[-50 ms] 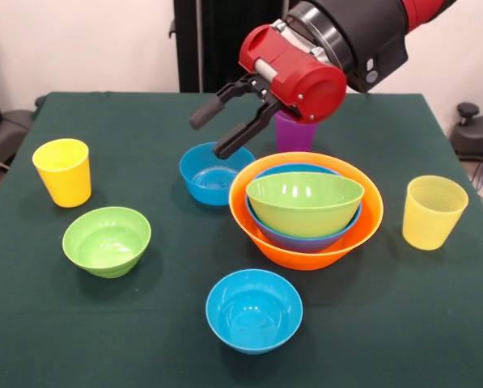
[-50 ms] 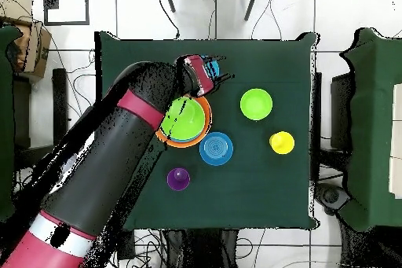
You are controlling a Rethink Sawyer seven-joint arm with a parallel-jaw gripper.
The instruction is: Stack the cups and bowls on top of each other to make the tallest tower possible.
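The tower is the big orange bowl [image 1: 306, 246] [image 2: 166, 137] with a blue bowl [image 1: 299, 238] and a green bowl [image 1: 304, 200] nested in it. My gripper [image 1: 211, 135] [image 2: 219, 71] hangs open and empty, high above the table beside the tower. In the front view its tips appear over a small blue bowl [image 1: 213, 174] [image 2: 216, 148]. Another small blue bowl [image 1: 254, 310] [image 2: 210, 64] lies at the front. A small green bowl [image 1: 107, 240] [image 2: 256, 104], a yellow cup [image 1: 63, 171] [image 2: 282, 142], a ribbed pale yellow cup [image 1: 432, 212] and a purple cup [image 1: 294, 136] [image 2: 178, 178] stand loose.
The dark green table [image 1: 144, 323] [image 2: 267, 194] carries everything. In the overhead view my arm [image 2: 118, 163] covers the table's left part and hides the pale yellow cup. Chairs and cables surround the table.
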